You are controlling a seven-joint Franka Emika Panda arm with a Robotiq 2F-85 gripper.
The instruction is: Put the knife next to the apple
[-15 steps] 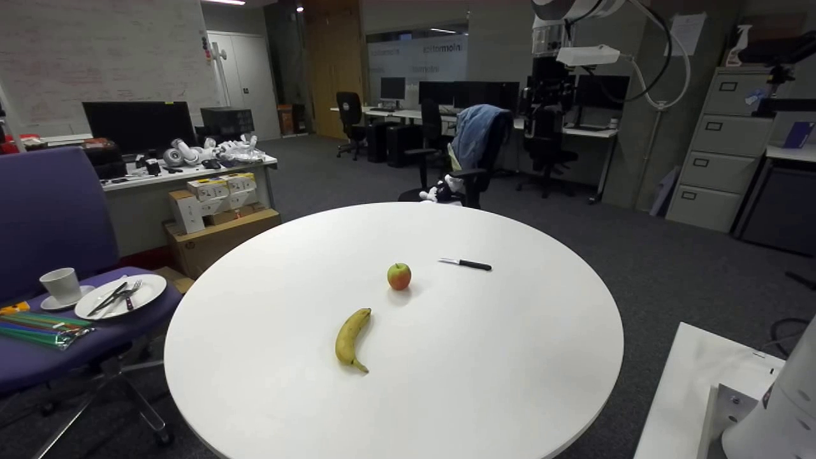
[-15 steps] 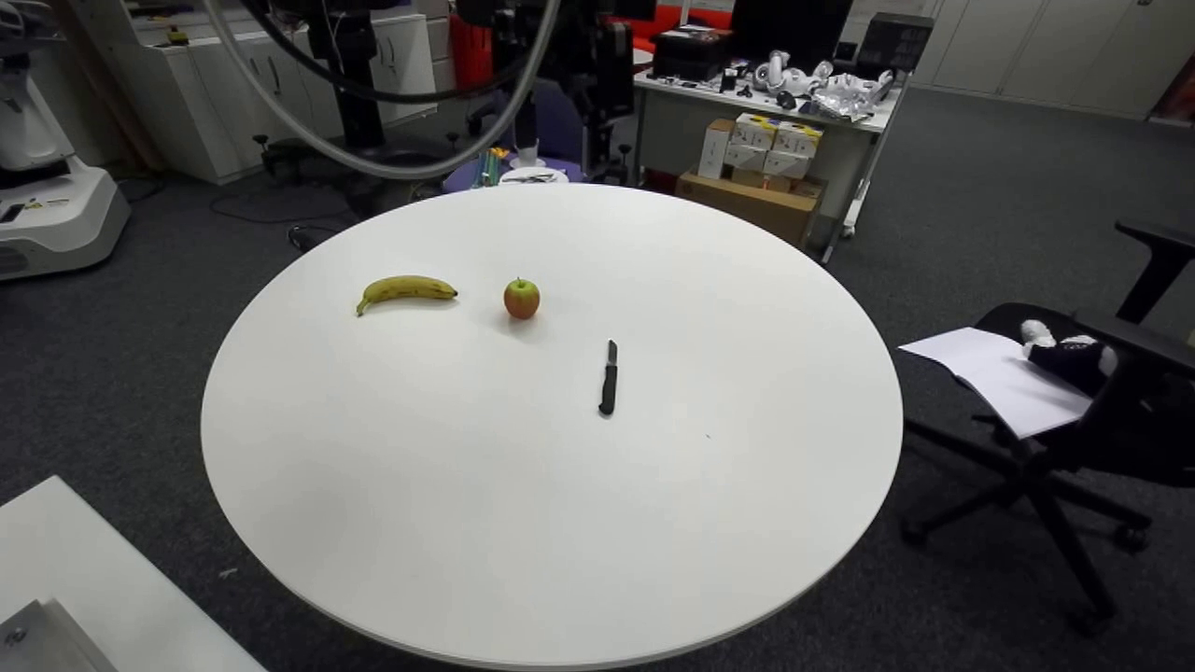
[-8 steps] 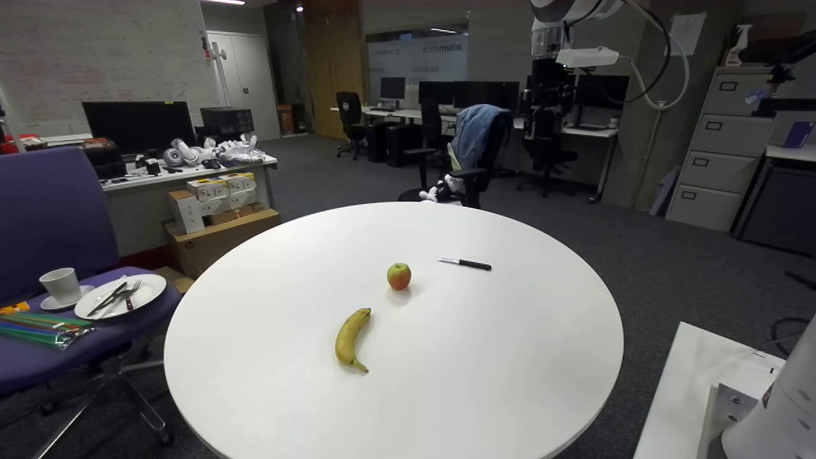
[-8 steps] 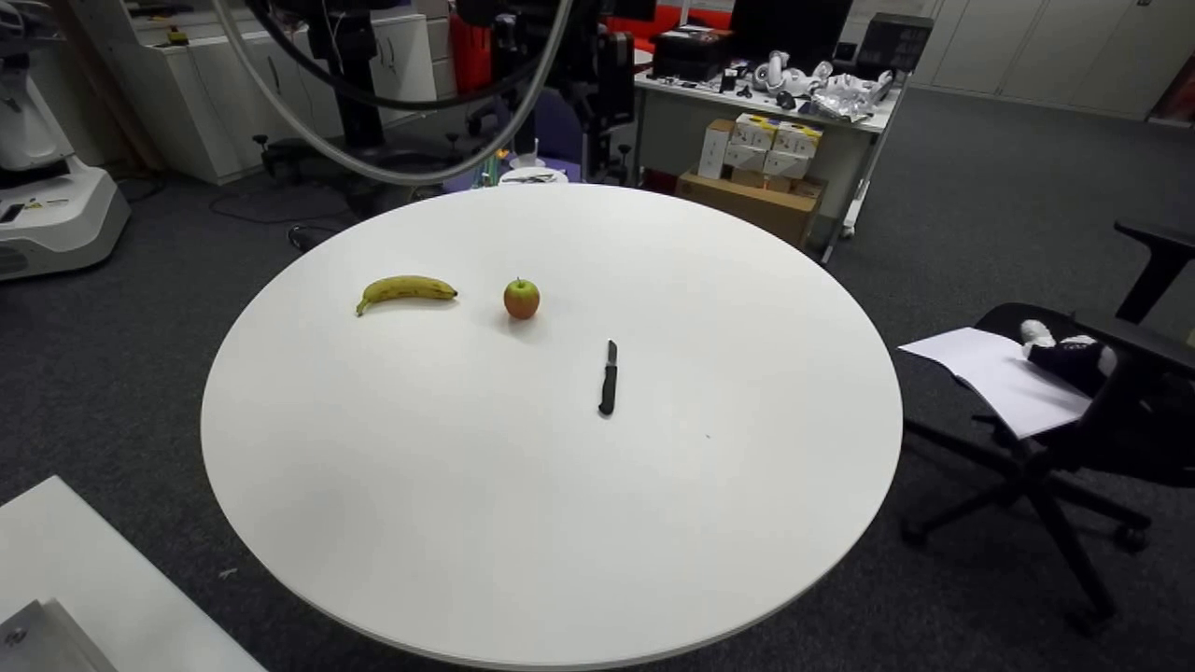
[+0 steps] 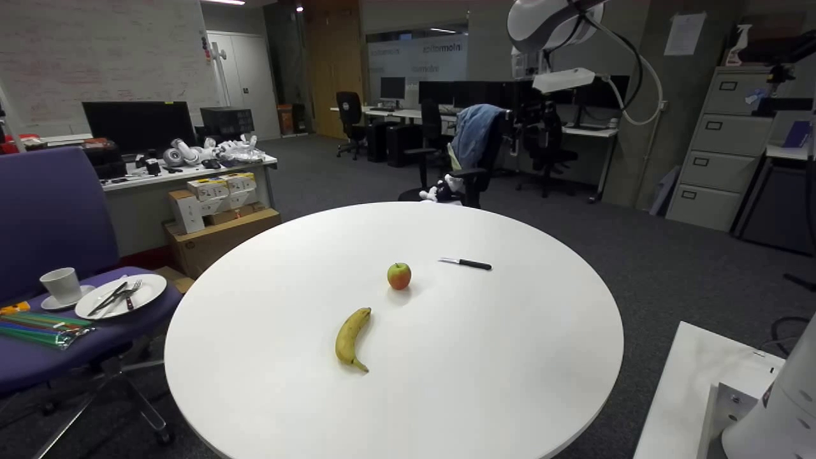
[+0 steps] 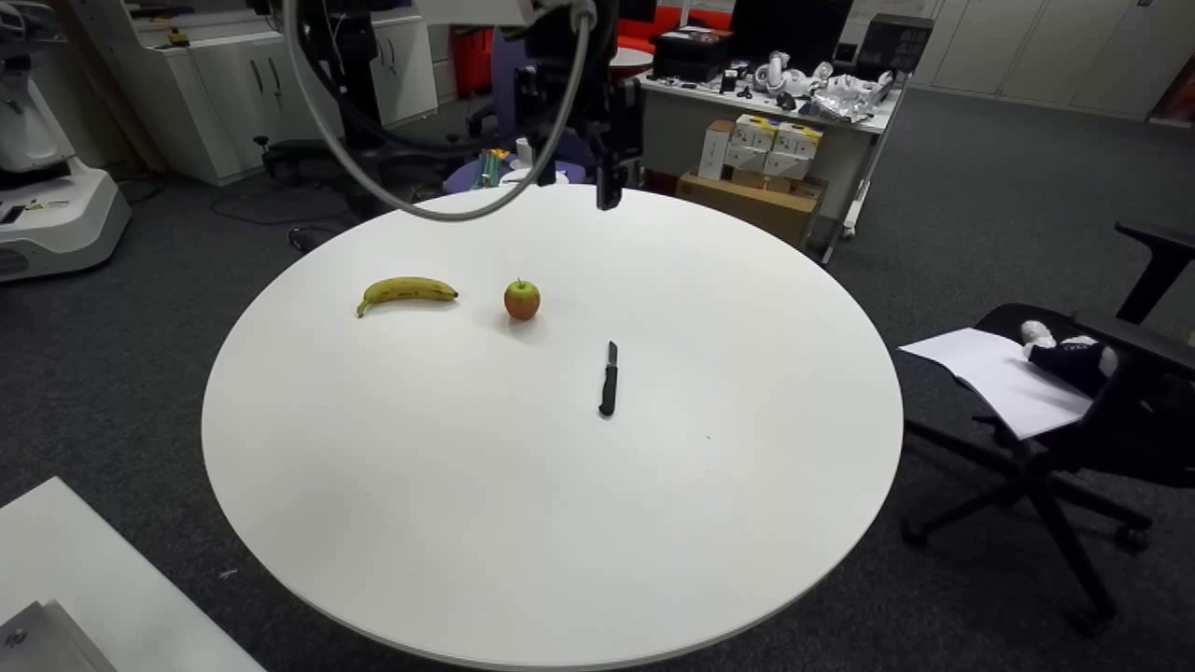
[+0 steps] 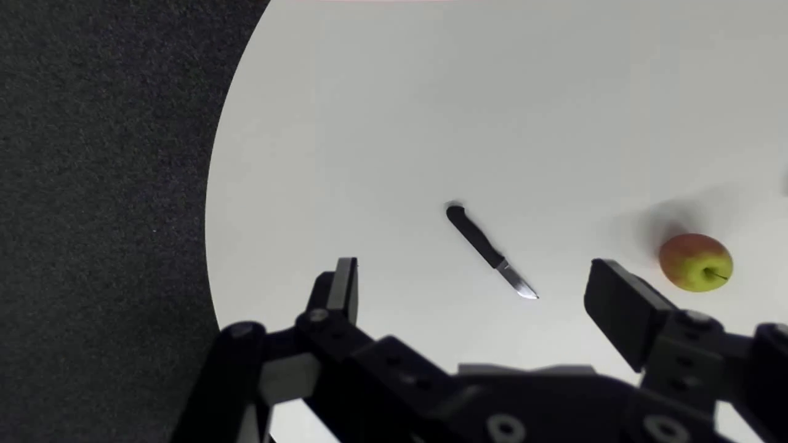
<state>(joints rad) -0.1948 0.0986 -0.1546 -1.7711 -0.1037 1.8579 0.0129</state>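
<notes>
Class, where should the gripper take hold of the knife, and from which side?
Probably by the black handle of the knife, from above, with the fingers closing across its narrow width. The knife lies flat on the table, and the handle looks thicker than the slim blade.

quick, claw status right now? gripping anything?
Claw: open, holding nothing; the knife lies on the table.
</notes>
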